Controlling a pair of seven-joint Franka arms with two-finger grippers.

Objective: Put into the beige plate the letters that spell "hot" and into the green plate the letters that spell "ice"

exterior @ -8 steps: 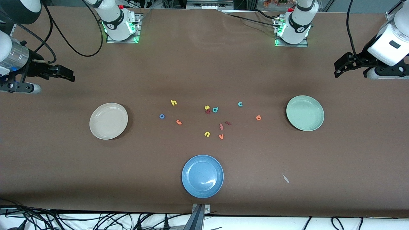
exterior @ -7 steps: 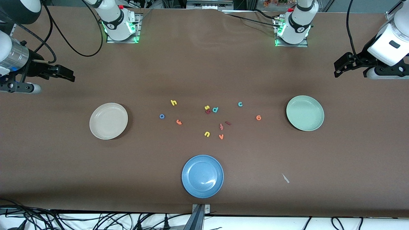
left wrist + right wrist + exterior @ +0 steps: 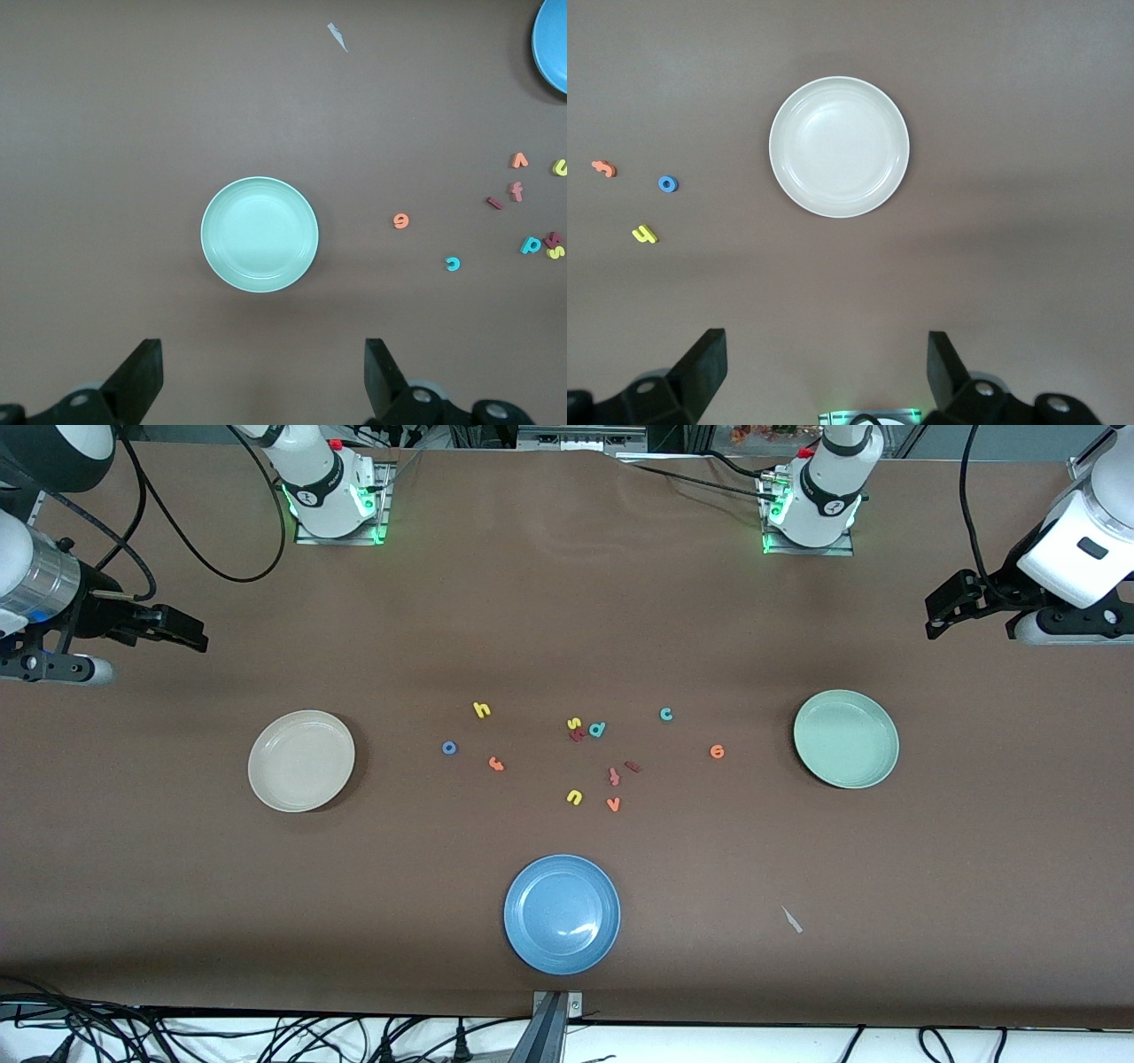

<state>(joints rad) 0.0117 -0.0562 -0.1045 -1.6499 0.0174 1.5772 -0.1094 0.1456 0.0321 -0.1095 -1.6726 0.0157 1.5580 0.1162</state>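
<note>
While nothing has moved on the table in the last moment, my left gripper (image 3: 257, 381) and right gripper (image 3: 824, 376) stay open and empty above their ends, so the beige plate (image 3: 301, 760) and the green plate (image 3: 846, 739) are still bare, and the h (image 3: 482, 709), o (image 3: 449, 747), t (image 3: 496, 763), i (image 3: 633, 766), c (image 3: 666, 714) and e (image 3: 717, 752) all lie between them.

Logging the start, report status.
Left gripper and right gripper open, empty, waiting high. Beige plate and green plate empty. Letters untouched, nothing blocking.

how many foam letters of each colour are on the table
yellow letters: 3
orange letters: 3
dark red letters: 3
teal letters: 2
blue letters: 1
total: 12
</note>
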